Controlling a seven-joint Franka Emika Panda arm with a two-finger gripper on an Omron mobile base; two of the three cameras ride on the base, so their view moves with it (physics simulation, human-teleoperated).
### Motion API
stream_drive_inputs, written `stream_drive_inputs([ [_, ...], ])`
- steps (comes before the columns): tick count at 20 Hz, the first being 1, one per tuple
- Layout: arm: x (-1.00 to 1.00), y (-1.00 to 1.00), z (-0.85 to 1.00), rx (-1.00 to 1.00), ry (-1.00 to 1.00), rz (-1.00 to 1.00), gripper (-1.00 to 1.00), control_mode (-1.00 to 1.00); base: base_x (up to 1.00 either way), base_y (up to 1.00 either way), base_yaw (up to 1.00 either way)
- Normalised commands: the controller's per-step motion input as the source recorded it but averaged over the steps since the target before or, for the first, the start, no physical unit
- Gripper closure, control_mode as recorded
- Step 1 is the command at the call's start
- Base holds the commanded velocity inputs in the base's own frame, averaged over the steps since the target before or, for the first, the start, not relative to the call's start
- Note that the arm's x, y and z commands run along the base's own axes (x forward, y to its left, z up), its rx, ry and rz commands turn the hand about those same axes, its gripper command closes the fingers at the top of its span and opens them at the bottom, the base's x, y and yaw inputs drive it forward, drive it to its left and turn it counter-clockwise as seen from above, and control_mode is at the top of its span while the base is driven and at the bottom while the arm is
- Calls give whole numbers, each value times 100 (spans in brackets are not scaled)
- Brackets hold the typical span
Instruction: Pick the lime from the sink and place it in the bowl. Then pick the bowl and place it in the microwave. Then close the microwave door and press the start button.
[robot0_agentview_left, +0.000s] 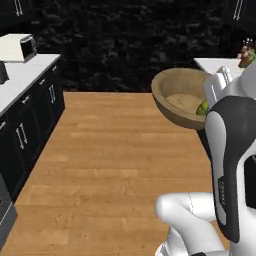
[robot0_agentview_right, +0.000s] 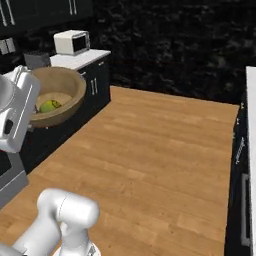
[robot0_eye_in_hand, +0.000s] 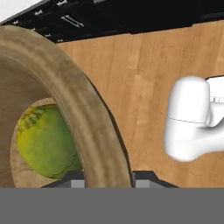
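While the gripper (robot0_eye_in_hand: 106, 183) is clamped on the bowl's (robot0_agentview_left: 176, 96) rim, one finger inside and one outside, the bowl hangs tilted in the air above the wooden floor (robot0_agentview_left: 115, 165). The lime (robot0_eye_in_hand: 46, 141) lies inside the bowl, against its bottom.

A: From where do the two base views look?

B: From behind the arm, one on each side, forward and down across the wooden floor (robot0_agentview_left: 110, 165). Both take in the bowl (robot0_agentview_left: 180, 97) carried aloft at the gripper (robot0_eye_in_hand: 105, 181), with the lime (robot0_agentview_right: 50, 106) inside it, and the dark back wall (robot0_agentview_right: 175, 45) far beyond the gripper.

A: And the hand view?

B: Very close. It looks along the fingers, the bowl's rim running between them, the floor well below.
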Motion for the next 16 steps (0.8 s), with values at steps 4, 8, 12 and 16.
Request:
stream_drive_inputs([
  [4, 0, 0, 0, 0, 0, 0, 100, 100, 0, 0, 63],
  [8, 0, 0, 0, 0, 0, 0, 100, 100, -3, -14, 75],
  [12, 0, 0, 0, 0, 0, 0, 100, 100, 26, -26, 81],
  [16, 0, 0, 0, 0, 0, 0, 100, 100, 58, -44, 74],
])
